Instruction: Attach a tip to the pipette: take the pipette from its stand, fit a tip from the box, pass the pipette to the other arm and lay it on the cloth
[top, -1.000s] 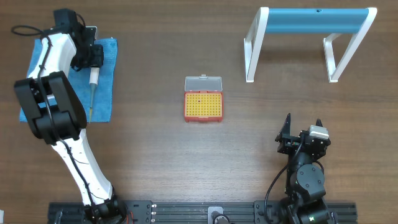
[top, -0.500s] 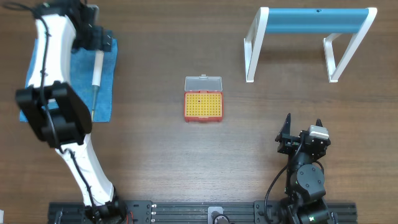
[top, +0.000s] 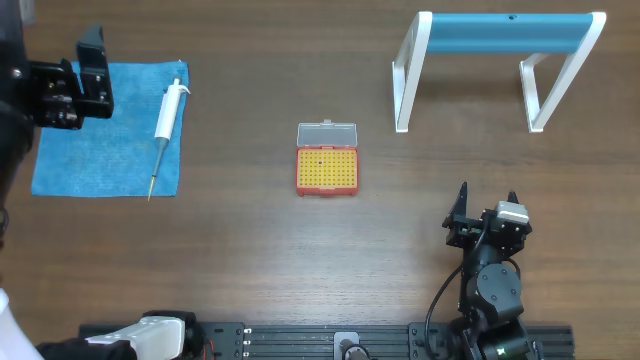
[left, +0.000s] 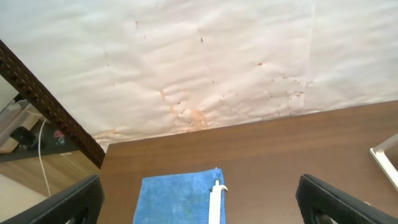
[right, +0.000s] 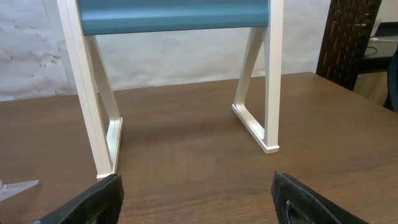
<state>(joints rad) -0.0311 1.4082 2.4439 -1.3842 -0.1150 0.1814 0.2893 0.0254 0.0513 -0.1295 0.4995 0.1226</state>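
Over the last second the left hand (top: 88, 78) had let go of the pipette (top: 166, 116) and risen well clear of it. A second earlier it had been low over the cloth (top: 95, 150) with the pipette in its grasp. Now it hung high above the cloth's far left part, its fingers spread wide and holding nothing. Its wrist view looked down on the blue cloth and the pipette's white upper end between the parted fingers.

The pipette lay flat along the cloth's right side, head toward the far edge and the thin tip pointing to the near right corner. Whether the very end of the tip rested on the cloth or just off its edge could not be told.

The right hand (top: 488, 196) sat parked near its base, open and empty, unmoved through the second. The tip box (top: 327, 170) stood in the middle of the worktop and the stand (top: 505, 33) at the far right, both well apart from the cloth.

By these signs the last step looked done: the pipette was laid down and released, and only the arm's retreat remained.
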